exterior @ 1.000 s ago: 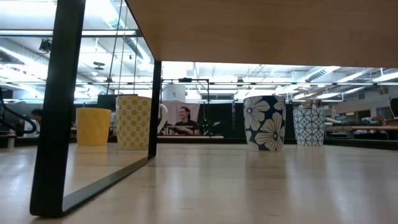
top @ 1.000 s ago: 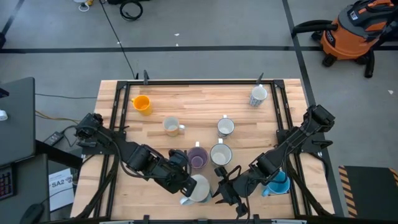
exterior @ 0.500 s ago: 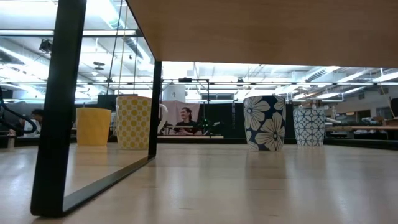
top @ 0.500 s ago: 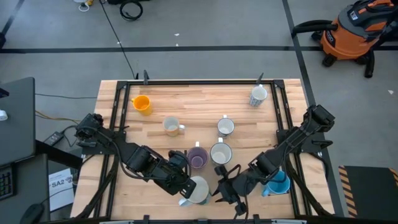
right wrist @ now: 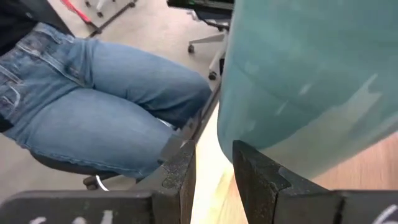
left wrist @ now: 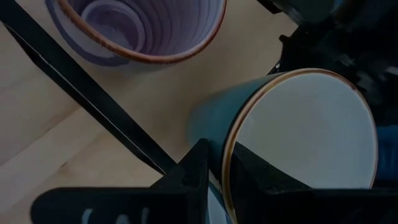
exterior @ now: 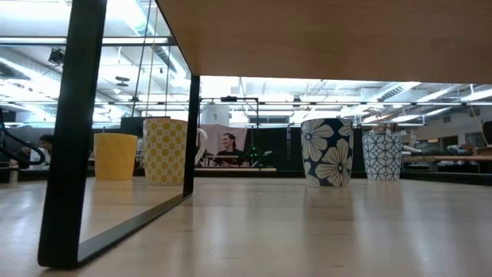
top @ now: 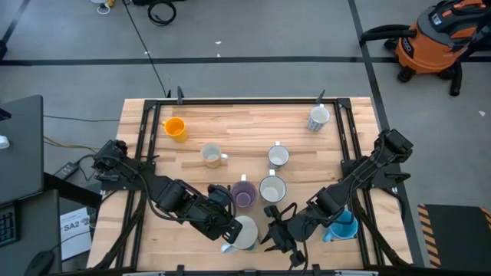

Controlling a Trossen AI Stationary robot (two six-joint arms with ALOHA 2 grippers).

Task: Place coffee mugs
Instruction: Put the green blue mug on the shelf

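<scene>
Table top point(top: 253, 130): pale wood in butt-jointed strips, grain visible, satin finish with a soft sheen noted in the low view. Frame point(top: 230, 100) around the table top: black metal bar, matt.

Grey-green mug point(left wrist: 292, 137), at the near edge of the table top: glazed ceramic, smooth, pale matt-looking interior, thin brown unglazed-looking rim line. Purple mug point(left wrist: 143, 28), just beside it: glazed ceramic, ribbed interior rings, same brown rim line. Floral mug point(exterior: 327, 151): glossy printed glaze. Orange mug point(top: 175, 127): smooth, even glaze.

Left gripper point(left wrist: 214, 171) fingers: dark matt plastic. Right gripper point(right wrist: 214, 168) fingers: same dark matt finish, slightly textured.

Beyond the table: blue denim cloth on a seated person's legs point(right wrist: 106, 99).
</scene>
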